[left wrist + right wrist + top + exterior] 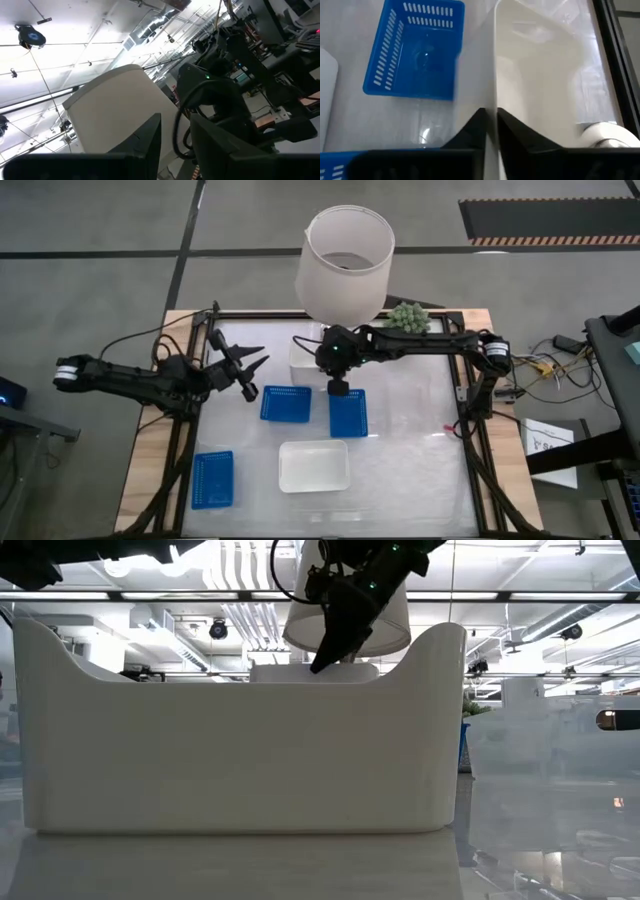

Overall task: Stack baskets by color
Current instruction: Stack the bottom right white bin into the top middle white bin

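Pale glossy surface (400,470) on a wooden frame, carrying three blue baskets (286,403) (348,413) (213,479), white baskets (314,465) (306,355) and a lampshade (345,260).

High camera looks straight down on the whole table (400,470) and both arms; low camera sits at tabletop height, facing level across into the room, so near a white basket (240,740) that it fills most of the frame. Left wrist camera tilts up toward the ceiling, catching the lampshade (115,110), which the high and low views share. Right wrist camera looks down, close on a white basket wall (492,60), with a blue basket (415,50) beside it.
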`<action>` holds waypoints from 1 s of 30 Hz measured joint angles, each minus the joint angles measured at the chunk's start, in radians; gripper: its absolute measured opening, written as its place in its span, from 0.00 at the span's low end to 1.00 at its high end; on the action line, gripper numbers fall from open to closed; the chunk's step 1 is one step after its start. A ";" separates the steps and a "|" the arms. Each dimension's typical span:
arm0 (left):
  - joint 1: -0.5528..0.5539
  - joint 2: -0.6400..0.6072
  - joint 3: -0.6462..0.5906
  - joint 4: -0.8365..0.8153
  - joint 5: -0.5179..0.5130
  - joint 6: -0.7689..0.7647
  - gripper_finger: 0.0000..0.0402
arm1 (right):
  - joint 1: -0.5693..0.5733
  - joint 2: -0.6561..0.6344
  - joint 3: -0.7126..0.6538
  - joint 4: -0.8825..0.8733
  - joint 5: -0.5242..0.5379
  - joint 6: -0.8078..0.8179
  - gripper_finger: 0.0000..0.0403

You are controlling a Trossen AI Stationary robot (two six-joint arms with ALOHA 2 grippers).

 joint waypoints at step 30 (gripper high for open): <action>0.000 0.013 0.000 0.002 0.000 -0.001 0.22 | 0.091 -0.005 -0.054 0.075 0.166 -0.016 0.02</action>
